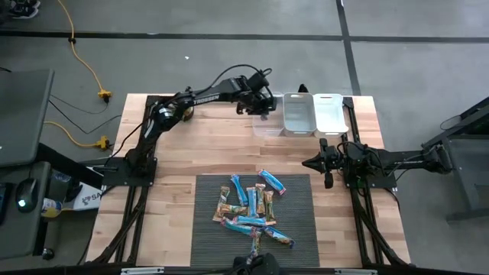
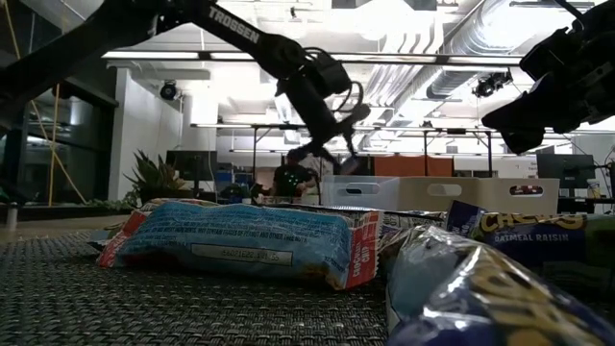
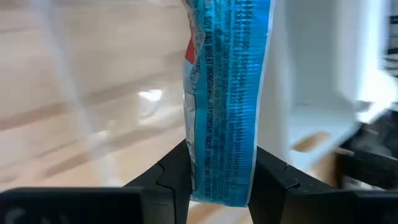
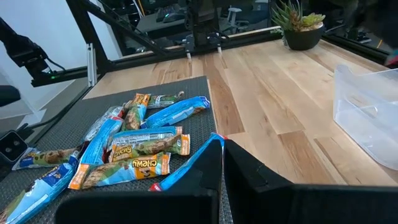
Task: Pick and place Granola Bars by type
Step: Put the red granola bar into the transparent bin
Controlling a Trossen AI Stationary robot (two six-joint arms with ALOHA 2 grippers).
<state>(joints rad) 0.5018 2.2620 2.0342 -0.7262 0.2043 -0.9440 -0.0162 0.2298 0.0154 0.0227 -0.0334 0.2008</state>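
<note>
My left gripper reaches to the table's far side, over the far end of a clear bin, and is shut on a bright blue granola bar. In the low view it hangs above the bins. The other bars, blue, orange and green wrappers, lie in a loose heap on the dark mat; the right wrist view shows them too. My right gripper waits shut over the bare wood at the mat's far right corner. My left gripper pinches the blue bar between its two fingers at one end of the wrapper. The fingers lie across the bar's narrow width. The bar stretches straight away from the fingers, lifted clear of the table and the bin.
Three bins stand side by side at the far edge: the clear one, a translucent one and a white one. Bare wood lies between the bins and the mat. A potted plant stands on the table.
</note>
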